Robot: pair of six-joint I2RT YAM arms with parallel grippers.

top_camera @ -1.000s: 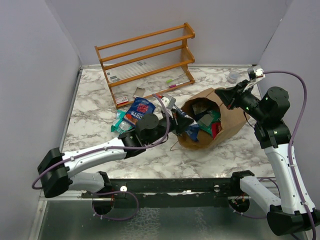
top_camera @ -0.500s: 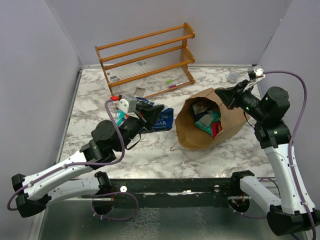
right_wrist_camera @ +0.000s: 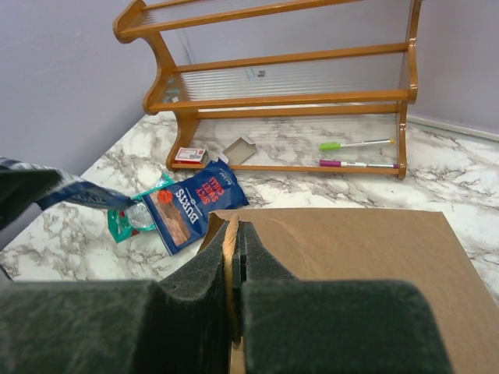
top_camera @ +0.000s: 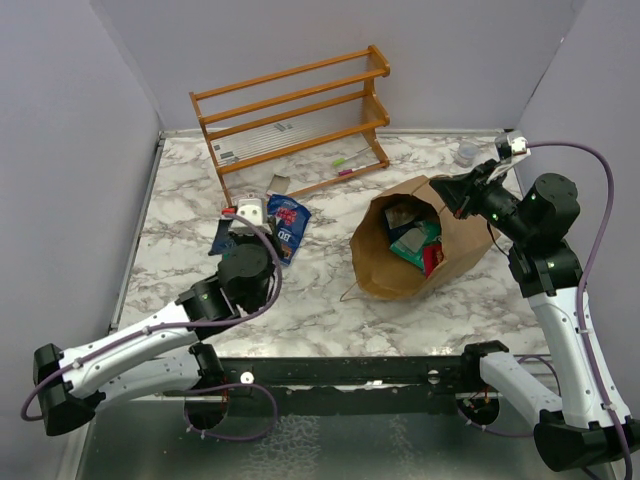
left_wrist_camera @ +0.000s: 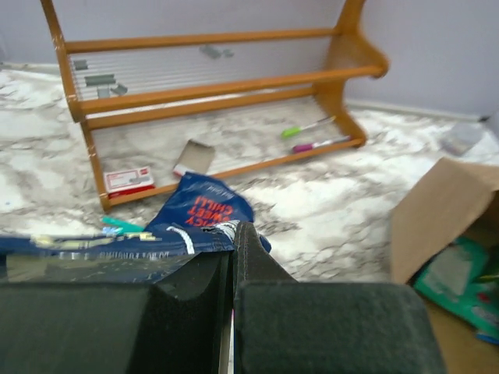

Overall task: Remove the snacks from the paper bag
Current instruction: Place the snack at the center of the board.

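- The jaws of the left gripper (left_wrist_camera: 234,251) are being held shut on a dark blue packet (left_wrist_camera: 93,251). The packet is sticking out edge-on to the left of the fingers.
- That packet is not touching the table (top_camera: 330,300).
- A Sweet Chilli packet (left_wrist_camera: 204,212) is lying flat on the marble just ahead of the left fingertips, with a teal packet (right_wrist_camera: 129,222) beside it, ahead and to the left.
- The jaws of the right gripper (right_wrist_camera: 234,257) are being kept closed, with a strip of brown paper at the edge of the paper bag (right_wrist_camera: 335,257) being pinched between the pads.
- The bag is lying on its side, spreading ahead of and below the right gripper. Its mouth is being presented toward the left gripper, well off to that gripper's right.
- Teal packets (top_camera: 415,245) and a red-marked one are being seen inside the mouth, below the right gripper.
- A wooden rack (top_camera: 295,120) is standing far ahead of both grippers, with pens (right_wrist_camera: 355,145) lying on its bottom shelf.
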